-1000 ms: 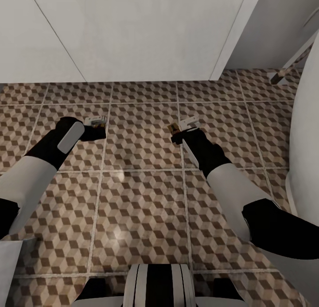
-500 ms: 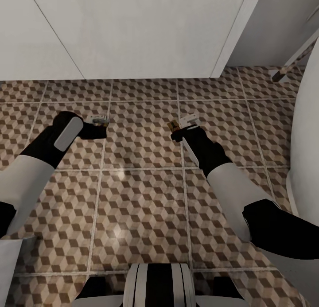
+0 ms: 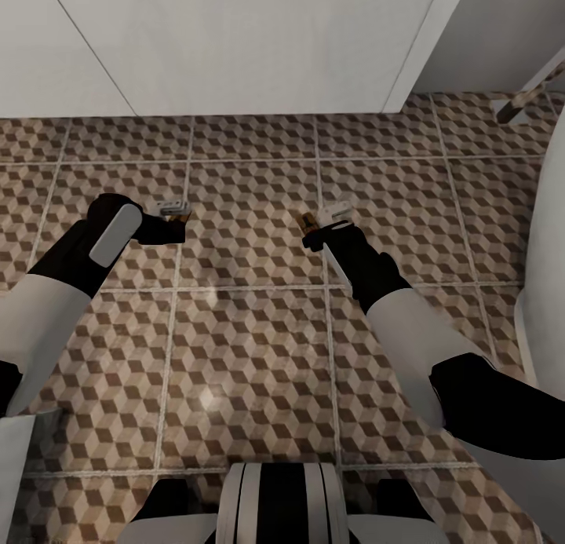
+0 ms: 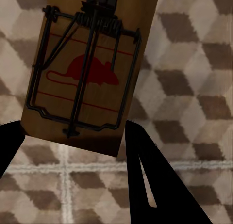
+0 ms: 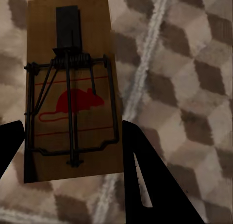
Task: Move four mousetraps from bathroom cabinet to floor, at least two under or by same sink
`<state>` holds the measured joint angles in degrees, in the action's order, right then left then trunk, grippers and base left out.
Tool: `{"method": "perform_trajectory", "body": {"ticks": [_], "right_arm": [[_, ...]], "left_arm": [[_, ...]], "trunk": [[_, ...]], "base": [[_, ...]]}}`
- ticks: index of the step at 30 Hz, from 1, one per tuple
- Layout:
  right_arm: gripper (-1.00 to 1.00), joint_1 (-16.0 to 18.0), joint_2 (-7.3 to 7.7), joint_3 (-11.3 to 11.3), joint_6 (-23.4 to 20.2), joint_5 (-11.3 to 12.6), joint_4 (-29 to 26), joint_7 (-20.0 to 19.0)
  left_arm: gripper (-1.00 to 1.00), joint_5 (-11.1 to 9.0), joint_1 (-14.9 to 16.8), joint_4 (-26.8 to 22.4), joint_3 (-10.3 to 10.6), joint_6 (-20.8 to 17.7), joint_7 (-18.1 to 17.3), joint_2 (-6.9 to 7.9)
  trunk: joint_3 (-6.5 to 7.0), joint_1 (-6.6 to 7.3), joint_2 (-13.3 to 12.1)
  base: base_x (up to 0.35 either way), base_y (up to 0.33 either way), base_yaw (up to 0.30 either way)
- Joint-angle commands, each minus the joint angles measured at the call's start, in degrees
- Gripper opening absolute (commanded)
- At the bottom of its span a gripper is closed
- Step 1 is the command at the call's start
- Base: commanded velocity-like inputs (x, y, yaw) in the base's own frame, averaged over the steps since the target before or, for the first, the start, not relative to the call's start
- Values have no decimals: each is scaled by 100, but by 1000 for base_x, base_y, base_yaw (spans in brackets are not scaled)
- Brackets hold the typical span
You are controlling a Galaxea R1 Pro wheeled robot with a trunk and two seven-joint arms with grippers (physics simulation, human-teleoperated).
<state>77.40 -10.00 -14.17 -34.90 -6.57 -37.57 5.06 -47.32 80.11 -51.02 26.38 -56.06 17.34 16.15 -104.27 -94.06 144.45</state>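
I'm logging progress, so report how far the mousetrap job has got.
Done: nothing shows as placed yet. In hand: each claw grips one trap, the left claw its trap and the right claw its trap, both above the floor before the white vanity. Left: set these down; the other two traps aren't visible.

free: bathroom floor (image 3: 251,324) open tile between and beneath both arms, 6 o'clock back to the trunk | blocked 12 o'clock: white vanity (image 3: 251,49) front wall across the far edge; blocked 3 o'clock: curved white fixture (image 3: 549,238) beside the right arm
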Motion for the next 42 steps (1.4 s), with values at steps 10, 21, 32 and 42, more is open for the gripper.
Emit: {"method": "perform_trajectory", "body": {"ticks": [10, 21, 32, 42], "right_arm": [[-100, 3, 0, -17, -56, -37, -129, 21], [-100, 3, 0, -17, -60, -55, -310, 32], [-100, 3, 0, -35, -484, -64, -1110, 40], [-100, 3, 0, -34, -526, -63, -1121, 39]], "left_arm": [[-100, -41, 5, -62, 17, -16, 59, 19], [-100, -41, 5, -447, 1, -23, 59, 147], [-100, -48, 5, -802, 7, -45, 59, 224], [-100, -49, 2, -783, 8, -46, 59, 247]], "trunk": [[-73, -14, 10], [-73, -14, 10], [-73, -14, 10], [-73, -24, 15]], "base": [[0, 0, 0], [0, 0, 0], [0, 0, 0], [0, 0, 0]]}}
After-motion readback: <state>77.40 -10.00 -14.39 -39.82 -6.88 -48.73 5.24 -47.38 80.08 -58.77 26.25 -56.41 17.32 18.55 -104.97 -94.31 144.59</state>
